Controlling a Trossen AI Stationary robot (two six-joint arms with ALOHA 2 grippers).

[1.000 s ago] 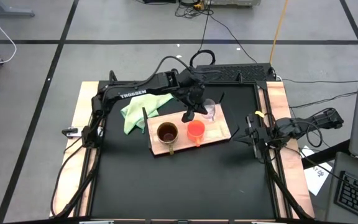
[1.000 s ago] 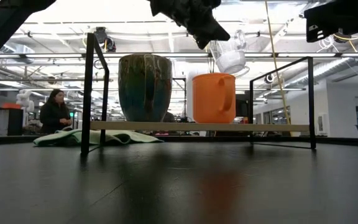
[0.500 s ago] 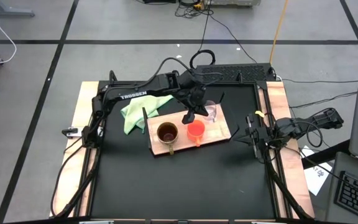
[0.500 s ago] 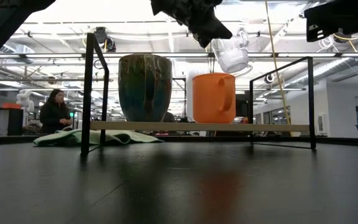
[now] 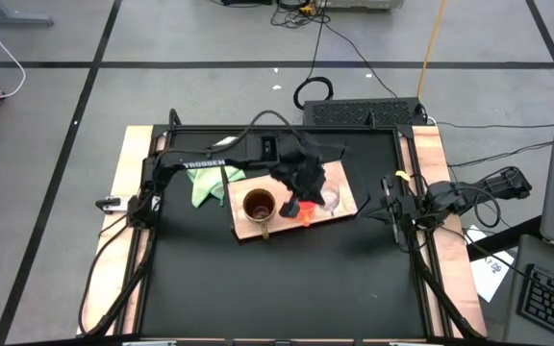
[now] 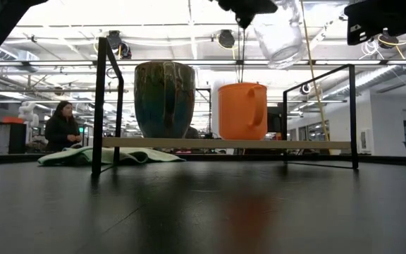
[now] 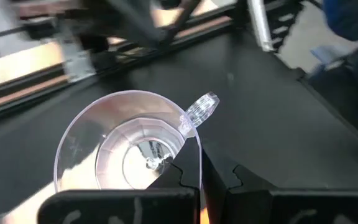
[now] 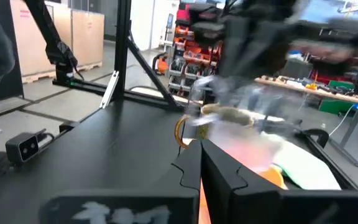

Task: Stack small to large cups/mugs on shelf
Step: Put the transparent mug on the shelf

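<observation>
The clear glass cup (image 6: 279, 39) hangs tilted in the air above and to the right of the orange cup (image 6: 242, 111), with my left gripper (image 7: 199, 163) shut on it. The orange cup and the brown mug (image 6: 164, 99) stand upright on their bases on the light-wood shelf (image 6: 224, 143). From above, my left gripper (image 5: 306, 187) covers part of the orange cup (image 5: 303, 215), with the glass cup (image 5: 331, 199) beside it and the brown mug (image 5: 259, 205) further left. My right gripper (image 8: 201, 167) waits shut at the table's right edge (image 5: 392, 207). My left gripper holds the glass cup by its rim (image 7: 196, 148), right beside the handle (image 7: 201, 109). The cup's wall runs between the two fingers, one finger inside the cup and one outside. The fingers slant down from above. The cup hangs tilted, clear of the shelf and the other cups.
A light green cloth (image 5: 205, 181) lies on the table to the left of the shelf. A black metal frame (image 6: 104, 99) stands around the shelf. A person (image 6: 62, 125) sits in the room beyond the table. The black table top nearer the front edge lies open.
My left gripper has carried the glass cup from the shelf's far right part toward the table's near edge, mostly in the last half second, and now hangs over the orange cup. The cup stays lifted clear and has turned somewhat in the hold.
</observation>
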